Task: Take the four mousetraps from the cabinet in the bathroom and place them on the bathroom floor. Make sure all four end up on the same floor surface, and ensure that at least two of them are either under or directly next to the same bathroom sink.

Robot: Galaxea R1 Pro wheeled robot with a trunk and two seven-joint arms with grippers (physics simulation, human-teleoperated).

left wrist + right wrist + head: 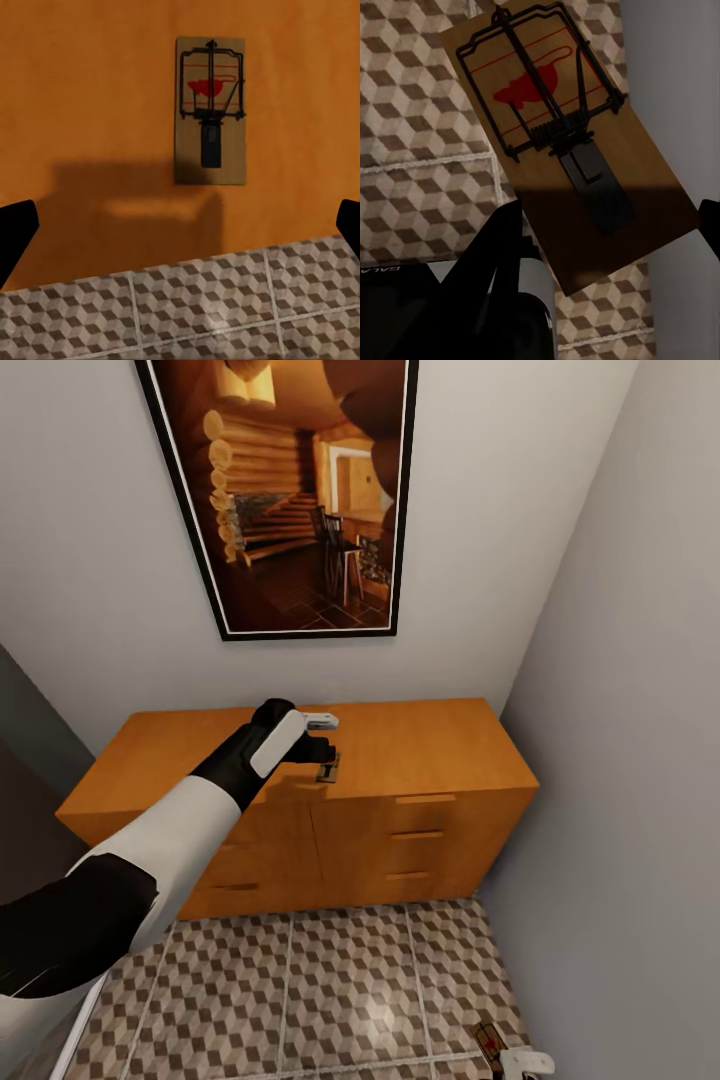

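The left claw hangs spread apart over a trap near the cabinet top's front edge, long axis front-to-back; right claw grips another trap.

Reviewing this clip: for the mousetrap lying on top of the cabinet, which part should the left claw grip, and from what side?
The mousetrap lies flat on the cabinet top, near its front edge, below the open left claw. Probably best to come straight down and pinch the board's two long edges; they are bare wood, while wire parts occupy the top face.
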